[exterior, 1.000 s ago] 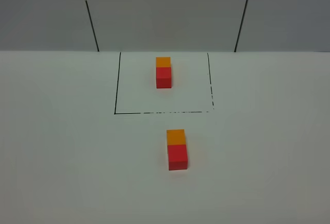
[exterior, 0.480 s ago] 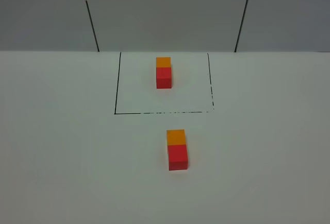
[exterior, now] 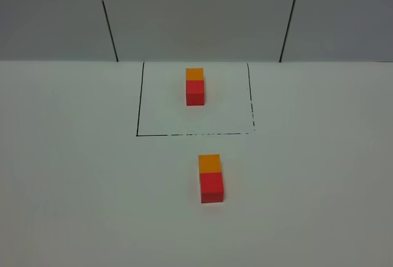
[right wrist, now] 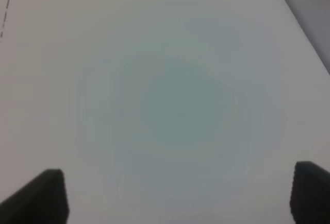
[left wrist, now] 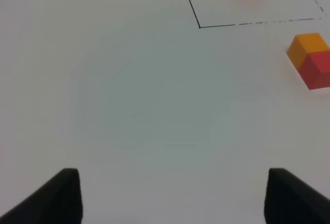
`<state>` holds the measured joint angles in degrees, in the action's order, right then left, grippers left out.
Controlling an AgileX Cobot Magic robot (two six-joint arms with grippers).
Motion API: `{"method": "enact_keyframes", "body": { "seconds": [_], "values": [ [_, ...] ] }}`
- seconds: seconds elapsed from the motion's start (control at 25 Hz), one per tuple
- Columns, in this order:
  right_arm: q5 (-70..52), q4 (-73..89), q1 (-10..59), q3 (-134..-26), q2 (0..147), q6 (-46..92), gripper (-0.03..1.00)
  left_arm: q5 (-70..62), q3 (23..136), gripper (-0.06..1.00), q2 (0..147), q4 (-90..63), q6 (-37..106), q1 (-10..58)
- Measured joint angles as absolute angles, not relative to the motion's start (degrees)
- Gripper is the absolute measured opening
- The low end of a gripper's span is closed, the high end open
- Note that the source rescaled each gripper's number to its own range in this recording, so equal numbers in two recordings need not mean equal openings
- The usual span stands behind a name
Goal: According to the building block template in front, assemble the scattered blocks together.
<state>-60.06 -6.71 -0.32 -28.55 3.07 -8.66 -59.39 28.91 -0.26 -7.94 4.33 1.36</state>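
two orange cubes (exterior: 194,73), two red cubes (exterior: 195,92), one black drawn rectangle outline (exterior: 138,110), one white table (exterior: 73,175)

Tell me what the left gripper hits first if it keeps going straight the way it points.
Probably only bare table: the open left gripper aims at white surface, with the orange cube and red cube off to one side.

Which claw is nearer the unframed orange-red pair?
Left. The left claw has the orange-red pair in its wrist view; the right claw sees only bare table.
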Motion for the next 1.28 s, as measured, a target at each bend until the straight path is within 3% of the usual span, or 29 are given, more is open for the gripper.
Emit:
{"method": "enact_keyframes", "body": {
  "seconds": [1.28],
  "values": [
    [-60.11,-6.76,-2.63,-28.55,3.07,-8.84,0.74,-59.39,28.91,0.89,-0.26,-7.94,4.46,1.36]
  ]
}}
